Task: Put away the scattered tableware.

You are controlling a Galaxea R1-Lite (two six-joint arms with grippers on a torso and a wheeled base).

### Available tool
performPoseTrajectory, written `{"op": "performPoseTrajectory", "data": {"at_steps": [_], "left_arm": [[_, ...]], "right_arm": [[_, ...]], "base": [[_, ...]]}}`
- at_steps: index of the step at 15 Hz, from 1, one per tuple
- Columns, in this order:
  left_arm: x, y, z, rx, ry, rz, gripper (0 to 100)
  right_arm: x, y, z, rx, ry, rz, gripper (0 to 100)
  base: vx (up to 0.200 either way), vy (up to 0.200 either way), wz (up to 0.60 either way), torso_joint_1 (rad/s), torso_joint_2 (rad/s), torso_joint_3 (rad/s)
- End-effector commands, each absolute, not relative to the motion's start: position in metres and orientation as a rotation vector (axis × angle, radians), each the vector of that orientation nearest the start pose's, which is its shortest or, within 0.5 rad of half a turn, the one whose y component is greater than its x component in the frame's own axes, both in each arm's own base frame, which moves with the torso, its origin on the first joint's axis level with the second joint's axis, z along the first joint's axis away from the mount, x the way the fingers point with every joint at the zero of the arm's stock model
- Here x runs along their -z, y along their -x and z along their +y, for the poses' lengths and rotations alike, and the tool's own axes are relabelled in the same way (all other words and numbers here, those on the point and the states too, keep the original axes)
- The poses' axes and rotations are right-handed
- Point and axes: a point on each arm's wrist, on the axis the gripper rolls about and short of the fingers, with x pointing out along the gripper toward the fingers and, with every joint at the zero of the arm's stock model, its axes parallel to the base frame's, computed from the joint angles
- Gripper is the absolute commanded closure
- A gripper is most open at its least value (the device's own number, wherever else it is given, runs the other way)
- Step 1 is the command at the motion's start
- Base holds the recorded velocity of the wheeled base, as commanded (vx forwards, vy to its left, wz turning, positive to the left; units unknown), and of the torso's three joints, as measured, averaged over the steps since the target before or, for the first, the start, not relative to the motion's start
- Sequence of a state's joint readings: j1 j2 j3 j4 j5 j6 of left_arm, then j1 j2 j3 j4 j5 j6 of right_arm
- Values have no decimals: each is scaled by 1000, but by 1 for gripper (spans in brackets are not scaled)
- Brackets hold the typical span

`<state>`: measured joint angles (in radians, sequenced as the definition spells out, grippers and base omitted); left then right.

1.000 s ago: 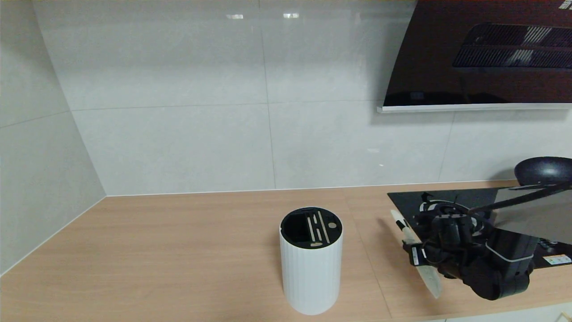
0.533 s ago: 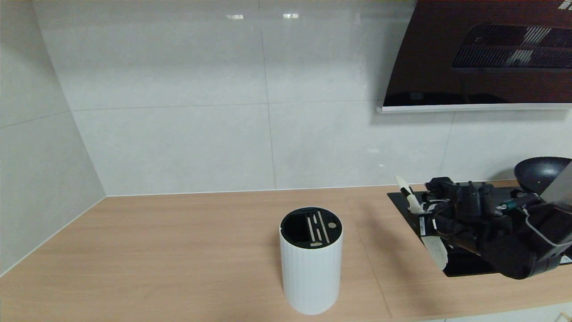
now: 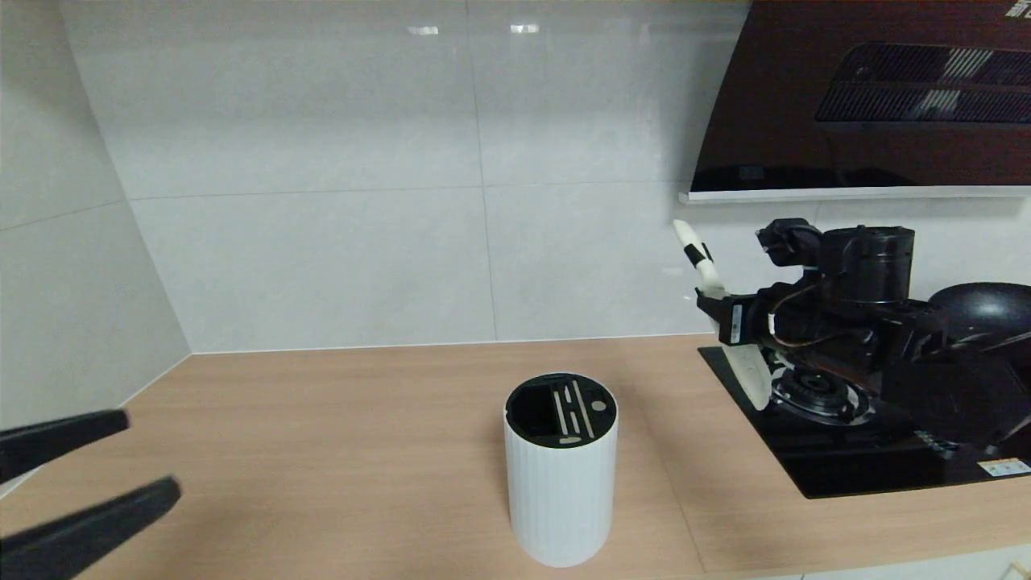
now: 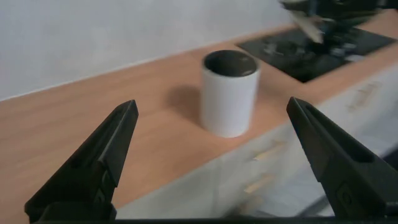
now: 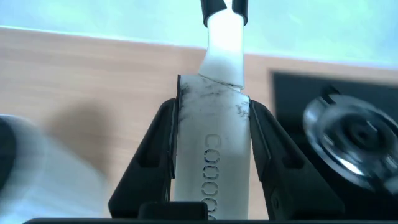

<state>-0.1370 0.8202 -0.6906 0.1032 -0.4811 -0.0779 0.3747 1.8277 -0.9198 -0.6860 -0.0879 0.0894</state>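
Risk: left gripper (image 3: 149, 453) hangs well left of holder (image 3: 561, 467), spread wide, empty, so nothing steadies holder. Tilted knife (image 3: 751, 372) could miss the narrow top slots, jam and tip it, or twist in the grasp. Right gripper (image 3: 725, 316), up and right of holder, is clamped on knife, blade down.

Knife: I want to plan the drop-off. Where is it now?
In the head view it is on the right: the knife is held in the air by the right gripper, by the stove's left edge, right of the white holder.
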Motion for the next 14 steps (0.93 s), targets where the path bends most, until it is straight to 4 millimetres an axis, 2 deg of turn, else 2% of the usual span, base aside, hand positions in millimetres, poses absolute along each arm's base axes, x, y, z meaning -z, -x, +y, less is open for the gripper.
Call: {"op": "performPoseTrajectory", "data": {"at_steps": [1, 3, 4, 5, 8, 12, 14], "left_arm": [[-251, -168, -70, 761, 253, 416, 0], [-241, -202, -96, 720, 276, 377, 0], [-236, -209, -108, 715, 286, 365, 0], [-231, -210, -119, 718, 324, 360, 0], [-232, -207, -135, 786, 485, 304, 0], [-217, -223, -146, 773, 576, 365, 0], [-216, -225, -151, 785, 611, 360, 0]], "right_arm": [[-204, -291, 142, -363, -62, 160, 100], [-214, -271, 153, -422, -67, 139, 100], [-214, -264, 157, -443, -64, 146, 100], [-212, -258, 161, -464, -60, 152, 100], [-213, -243, 178, -530, -57, 152, 100], [-214, -228, 196, -586, -96, 160, 100], [-213, -223, 202, -614, -97, 165, 100]], "base": [[0, 0, 0, 0, 0, 0], [0, 0, 0, 0, 0, 0], [0, 0, 0, 0, 0, 0], [0, 0, 0, 0, 0, 0], [0, 0, 0, 0, 0, 0], [0, 0, 0, 0, 0, 0], [0, 0, 0, 0, 0, 0]]}}
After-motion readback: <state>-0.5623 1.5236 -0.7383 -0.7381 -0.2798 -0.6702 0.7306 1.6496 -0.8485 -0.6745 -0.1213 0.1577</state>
